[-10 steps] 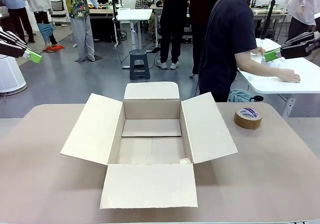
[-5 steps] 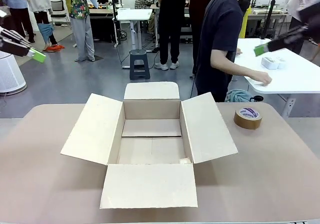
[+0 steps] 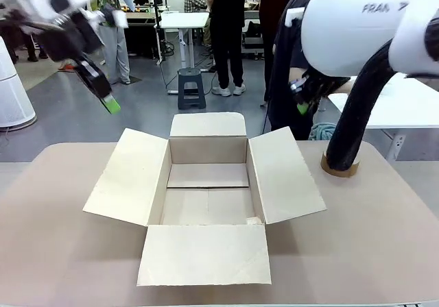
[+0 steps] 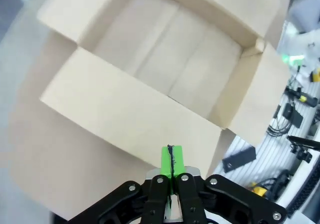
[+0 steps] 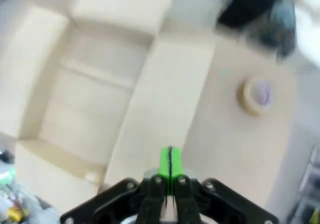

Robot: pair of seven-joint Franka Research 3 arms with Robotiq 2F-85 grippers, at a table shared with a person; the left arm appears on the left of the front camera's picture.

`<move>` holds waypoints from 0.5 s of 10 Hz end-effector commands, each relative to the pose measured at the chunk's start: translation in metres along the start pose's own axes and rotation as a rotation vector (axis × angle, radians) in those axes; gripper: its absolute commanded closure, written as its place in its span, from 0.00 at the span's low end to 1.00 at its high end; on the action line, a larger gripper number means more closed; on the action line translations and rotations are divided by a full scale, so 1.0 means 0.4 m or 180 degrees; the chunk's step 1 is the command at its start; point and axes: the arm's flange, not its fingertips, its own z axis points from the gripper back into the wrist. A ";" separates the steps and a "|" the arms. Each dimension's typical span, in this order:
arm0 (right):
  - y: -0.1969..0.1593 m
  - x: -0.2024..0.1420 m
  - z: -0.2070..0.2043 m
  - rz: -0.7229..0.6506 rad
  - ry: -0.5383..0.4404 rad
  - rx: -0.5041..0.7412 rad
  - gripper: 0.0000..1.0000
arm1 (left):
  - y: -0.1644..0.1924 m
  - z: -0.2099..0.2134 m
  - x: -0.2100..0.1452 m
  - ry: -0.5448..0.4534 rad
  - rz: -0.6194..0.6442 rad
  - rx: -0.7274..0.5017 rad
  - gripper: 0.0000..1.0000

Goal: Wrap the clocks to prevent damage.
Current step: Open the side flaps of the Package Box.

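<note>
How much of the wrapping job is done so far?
Barely started. Done: the box stands open and empty on the table. In hand: nothing; the left gripper and right gripper are both shut and empty, up above the table. Left: all the wrapping. The tape lies beside the box.

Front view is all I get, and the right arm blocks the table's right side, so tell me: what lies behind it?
Observer: A roll of brown tape, lying flat on the table, apart from the box.
Operator: Are the grippers holding anything? They blur here.
Observer: The left gripper is shut, with nothing in it.
Operator: And the right?
Observer: The right gripper is shut and empty too.
</note>
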 end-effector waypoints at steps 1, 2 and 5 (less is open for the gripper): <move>0.016 0.068 -0.029 -0.0188 0.0716 0.0259 0.99 | 0.030 -0.059 0.048 0.0405 0.0143 -0.0184 1.00; 0.023 0.073 -0.061 -0.0237 0.0795 0.0386 0.99 | 0.030 -0.109 0.059 0.0542 0.0210 -0.0217 1.00; 0.015 0.084 -0.139 -0.0354 0.0866 0.0531 0.99 | 0.042 -0.215 0.051 0.0790 0.0436 0.0021 1.00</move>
